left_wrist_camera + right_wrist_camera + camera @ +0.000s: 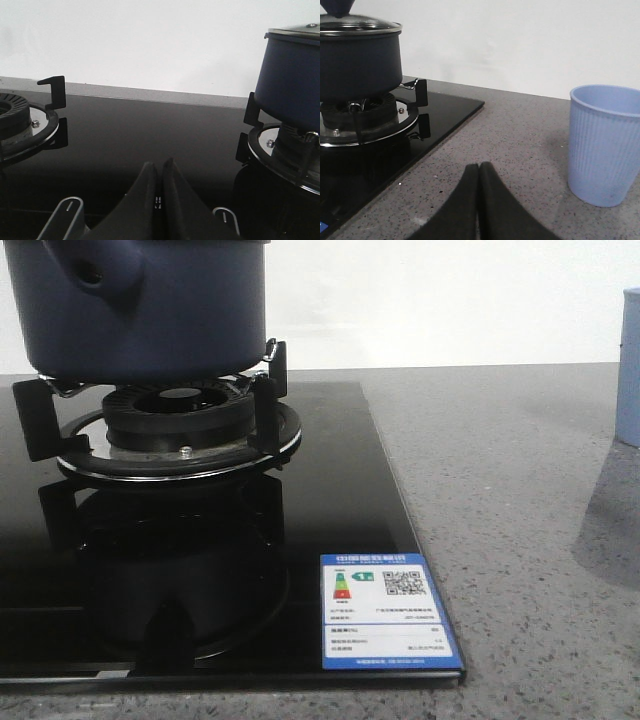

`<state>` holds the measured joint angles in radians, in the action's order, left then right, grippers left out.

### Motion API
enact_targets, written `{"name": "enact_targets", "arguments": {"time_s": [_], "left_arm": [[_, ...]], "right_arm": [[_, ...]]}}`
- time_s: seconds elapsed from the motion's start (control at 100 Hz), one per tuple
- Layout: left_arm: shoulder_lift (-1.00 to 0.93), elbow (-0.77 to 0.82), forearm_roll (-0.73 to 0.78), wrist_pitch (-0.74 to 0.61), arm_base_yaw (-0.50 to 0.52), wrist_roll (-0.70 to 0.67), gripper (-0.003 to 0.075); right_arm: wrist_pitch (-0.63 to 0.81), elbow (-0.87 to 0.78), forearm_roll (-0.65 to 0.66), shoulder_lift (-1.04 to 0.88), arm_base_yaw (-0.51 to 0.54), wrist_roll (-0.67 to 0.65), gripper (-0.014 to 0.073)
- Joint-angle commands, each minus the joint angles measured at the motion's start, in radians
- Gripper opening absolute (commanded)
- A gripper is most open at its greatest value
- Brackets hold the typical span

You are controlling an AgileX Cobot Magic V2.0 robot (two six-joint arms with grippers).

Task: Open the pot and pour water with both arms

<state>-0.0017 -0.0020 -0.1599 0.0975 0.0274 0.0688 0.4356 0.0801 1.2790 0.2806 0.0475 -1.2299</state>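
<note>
The dark navy pot (140,310) stands on the burner's black supports at the hob's back, a rounded lug on its side. Its glass lid with a dark knob rests on the pot (357,57) in the right wrist view. The left wrist view catches the pot (292,80) off to one side. My left gripper (158,167) is shut and empty, low over the black glass hob between two burners. Over the grey counter, my right gripper (479,169) is shut too, holding nothing, with the pot on one side and a pale blue cup on the other. Neither gripper appears in the front view.
A pale blue ribbed cup (605,142) stands on the speckled grey counter (500,470), right of the hob; its edge shows in the front view (629,370). A second burner (20,125) lies on the hob's other side. A blue-edged label (385,612) marks the hob's front corner.
</note>
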Motion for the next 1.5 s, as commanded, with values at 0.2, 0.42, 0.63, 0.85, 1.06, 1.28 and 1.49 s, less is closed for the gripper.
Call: {"name": "enact_targets", "arguments": {"time_s": [0.2,0.42,0.63,0.85,1.06,1.28,1.49], "left_arm": [[-0.027,0.015,-0.009,-0.066,0.003,-0.013,-0.0016],[-0.027,0.015,-0.009,-0.066,0.003,-0.013,-0.0016],[-0.027,0.015,-0.009,-0.066,0.003,-0.013,-0.0016],[-0.027,0.015,-0.009,-0.066,0.003,-0.013,-0.0016],[-0.027,0.015,-0.009,-0.066,0.003,-0.013,-0.0016],[-0.027,0.015,-0.009,-0.066,0.003,-0.013,-0.0016],[-0.025,0.015,-0.009,-0.066,0.003,-0.013,-0.0016]], "right_arm": [[-0.004,0.024,-0.026,0.006,0.000,-0.001,-0.0062],[-0.105,0.020,-0.051,0.003,0.000,0.001,-0.0062],[-0.144,0.020,-0.536,0.011,-0.004,0.481,-0.0062],[-0.351,0.020,-1.279,-0.017,-0.031,1.205,-0.0062],[-0.399,-0.005,-1.333,-0.119,-0.031,1.323,-0.0062],[-0.436,-0.108,-1.307,-0.283,-0.031,1.297,-0.0062],[-0.529,-0.106,-1.268,-0.311,-0.031,1.268,-0.0062]]}}
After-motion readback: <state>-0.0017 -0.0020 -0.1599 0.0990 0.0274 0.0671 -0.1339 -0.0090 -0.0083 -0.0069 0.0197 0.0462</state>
